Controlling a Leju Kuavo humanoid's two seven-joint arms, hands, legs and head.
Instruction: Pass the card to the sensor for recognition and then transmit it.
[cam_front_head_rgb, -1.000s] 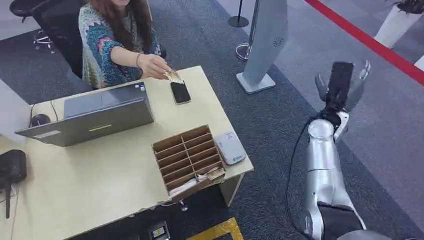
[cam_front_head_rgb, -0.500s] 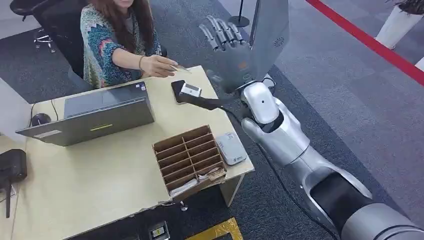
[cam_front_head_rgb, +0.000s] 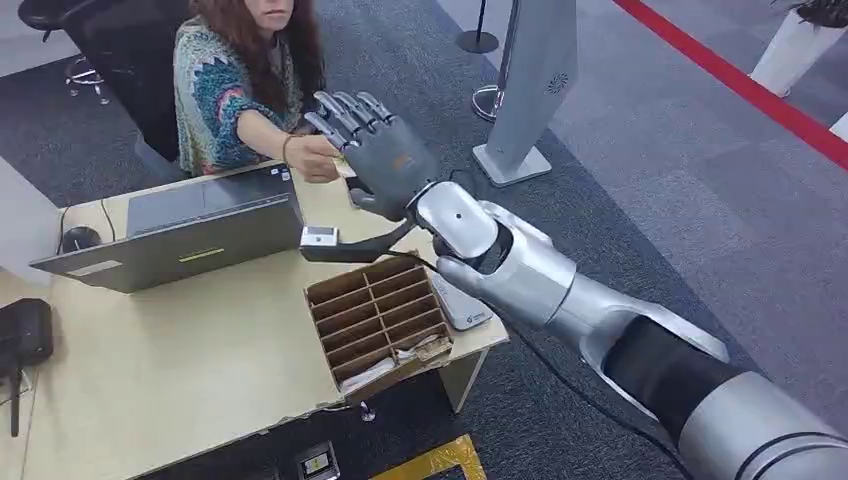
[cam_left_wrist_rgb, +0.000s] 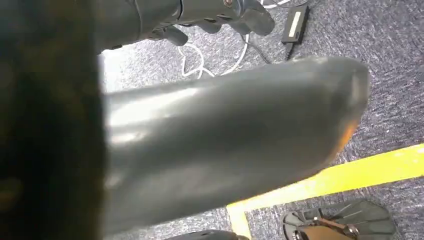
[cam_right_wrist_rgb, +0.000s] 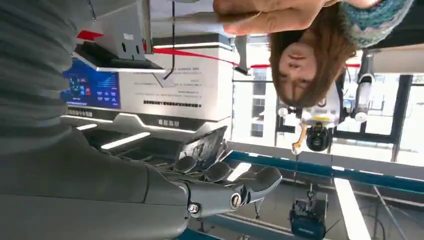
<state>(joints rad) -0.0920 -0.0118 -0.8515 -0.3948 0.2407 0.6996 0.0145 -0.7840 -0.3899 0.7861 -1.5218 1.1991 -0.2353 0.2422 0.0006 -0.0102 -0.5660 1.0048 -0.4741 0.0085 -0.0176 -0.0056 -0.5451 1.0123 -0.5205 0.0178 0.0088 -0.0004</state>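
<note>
A seated person's hand (cam_front_head_rgb: 312, 158) holds out a thin pale card (cam_right_wrist_rgb: 200, 18) over the far edge of the desk (cam_front_head_rgb: 200, 350). My right hand (cam_front_head_rgb: 378, 150) hovers just beside that hand with its fingers spread and nothing in it; in the right wrist view the fingers (cam_right_wrist_rgb: 225, 187) lie apart from the card. The white card sensor (cam_front_head_rgb: 466, 312) lies flat at the desk's right corner, partly under my right forearm. In the left wrist view my left hand (cam_left_wrist_rgb: 215, 12) hangs over the carpet, fingers loose and holding nothing.
A wooden slotted box (cam_front_head_rgb: 375, 315) stands beside the sensor, with a few cards in its front slots. A grey laptop (cam_front_head_rgb: 200, 230) sits at the desk's left, a mouse (cam_front_head_rgb: 80, 238) behind it. A grey floor stand (cam_front_head_rgb: 535, 80) rises to the right of the desk.
My right arm swung in from the far right, across the desk's corner, to the person's hand. The person still holds the card out.
</note>
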